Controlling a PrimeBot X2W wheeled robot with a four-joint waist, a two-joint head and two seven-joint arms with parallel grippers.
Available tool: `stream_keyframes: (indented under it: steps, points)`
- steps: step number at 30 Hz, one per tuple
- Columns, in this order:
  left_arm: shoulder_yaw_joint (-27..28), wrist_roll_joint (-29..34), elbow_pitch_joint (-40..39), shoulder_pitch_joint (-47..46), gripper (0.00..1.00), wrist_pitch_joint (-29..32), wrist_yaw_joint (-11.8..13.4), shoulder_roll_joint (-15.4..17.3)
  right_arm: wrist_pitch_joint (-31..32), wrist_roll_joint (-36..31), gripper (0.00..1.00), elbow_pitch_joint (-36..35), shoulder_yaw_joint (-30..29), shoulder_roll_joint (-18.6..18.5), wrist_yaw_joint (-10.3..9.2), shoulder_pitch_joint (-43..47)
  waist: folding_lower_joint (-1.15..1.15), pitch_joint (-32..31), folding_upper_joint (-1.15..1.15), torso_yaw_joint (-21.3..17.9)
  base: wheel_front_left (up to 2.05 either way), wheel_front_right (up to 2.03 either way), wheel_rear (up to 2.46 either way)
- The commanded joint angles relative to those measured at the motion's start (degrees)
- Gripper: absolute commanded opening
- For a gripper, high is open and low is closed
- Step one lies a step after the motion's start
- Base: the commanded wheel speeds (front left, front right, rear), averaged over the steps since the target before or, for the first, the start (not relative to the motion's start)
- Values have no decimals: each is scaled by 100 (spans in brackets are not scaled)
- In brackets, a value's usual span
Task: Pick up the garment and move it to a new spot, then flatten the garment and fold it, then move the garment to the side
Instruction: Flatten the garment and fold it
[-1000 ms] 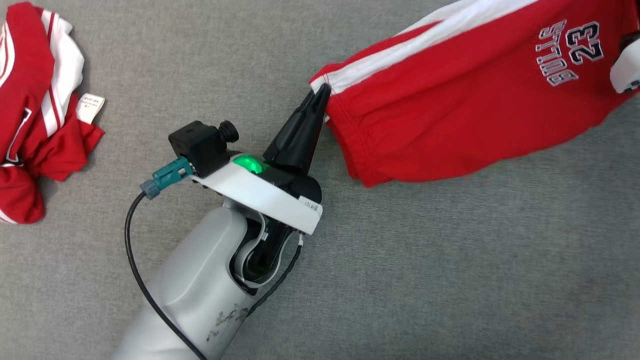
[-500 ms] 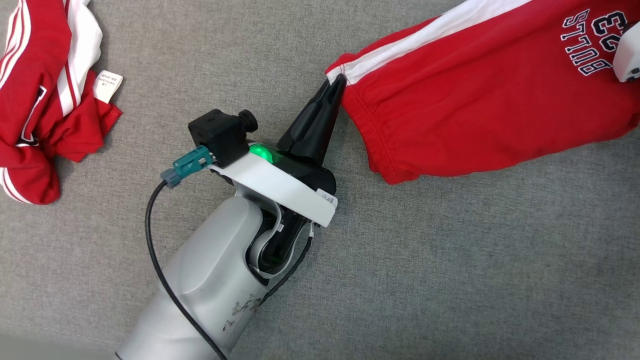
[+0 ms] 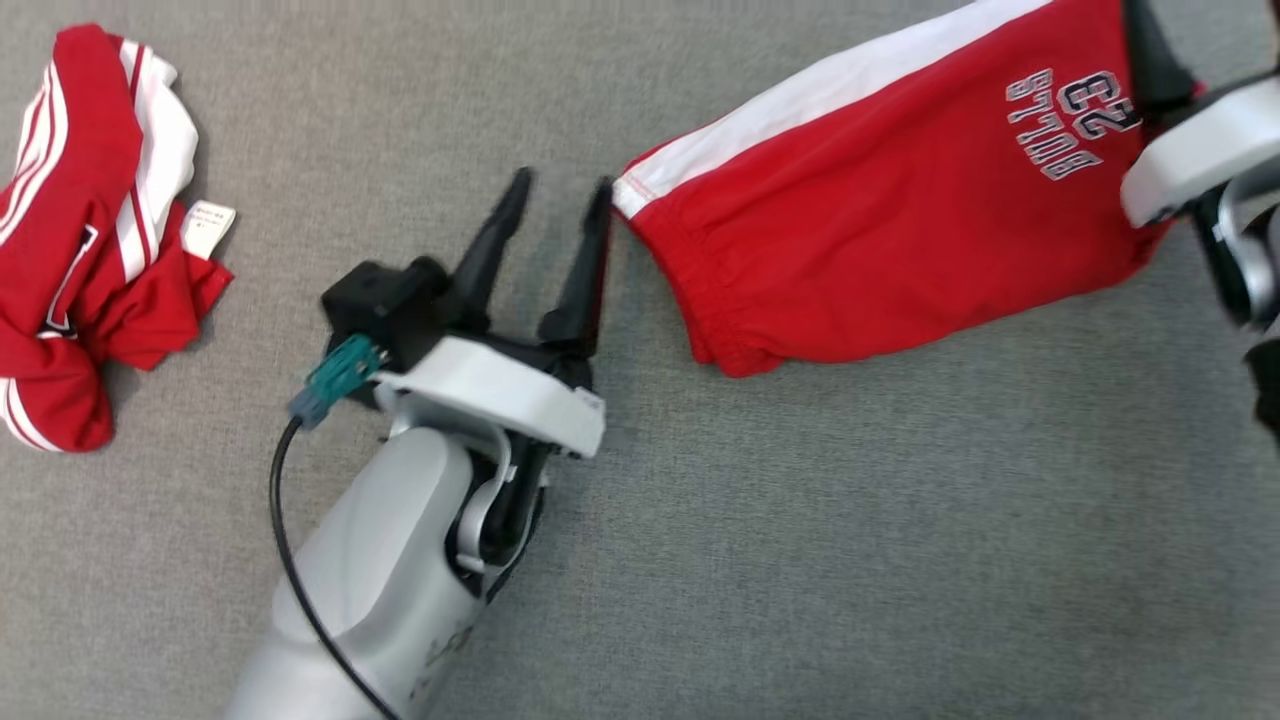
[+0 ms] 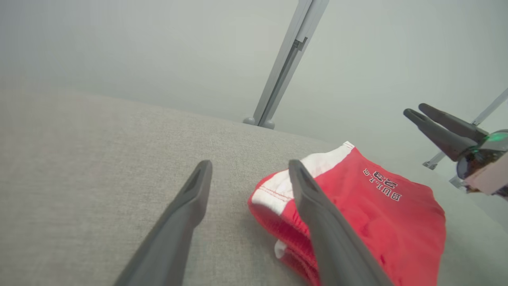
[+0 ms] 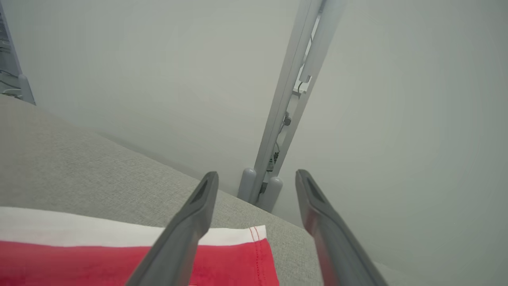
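ITEM: red fabric shorts (image 3: 880, 250), white side stripe, "BULLS 23" print, flat at upper right of grey cloth-covered bench (image 3: 850, 560) | LEFT gripper (image 3: 562, 182): spread, empty, 1 finger just beside waistband corner | RIGHT gripper (image 5: 256, 175): spread, empty, over hem corner near bench's far edge | ROOM: bare cloth in front | NEARBY: crumpled red-and-white jersey (image 3: 80, 230), far left, well apart

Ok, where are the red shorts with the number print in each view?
Head view: red shorts across the upper right, lying on the grey surface.
Left wrist view: red shorts at the lower right.
Right wrist view: red shorts along the bottom left edge.
Shared landmark: the white side stripe along one edge of them.
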Motion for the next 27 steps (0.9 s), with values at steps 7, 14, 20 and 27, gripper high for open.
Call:
stream_keyframes:
  steps: [7, 14, 20, 27]
  points:
    - [770, 869, -494, 977, 100, 4, 288, 59, -6, -402, 100, -872, -790, 618, 1, 1275, 0, -831, 0, -462, 0, 0, 0]
    - [1311, 1746, -893, 1880, 100, 4, 327, -13, -7, -504, 100, -1524, -1230, 1069, 1, 2432, 0, -1477, 0, -704, 0, 0, 0]
    - [1507, 2212, -1185, 2493, 100, 4, 222, -76, -7, -425, 100, -1942, -1622, 1322, 1, 3332, 0, -1850, 0, -732, 0, 0, 0]
    - [1474, 2559, -1491, 2906, 100, 4, 181, -130, -7, 533, 100, -1903, -2189, 1546, 1, 4042, 0, -1985, 0, -662, 0, 0, 0]
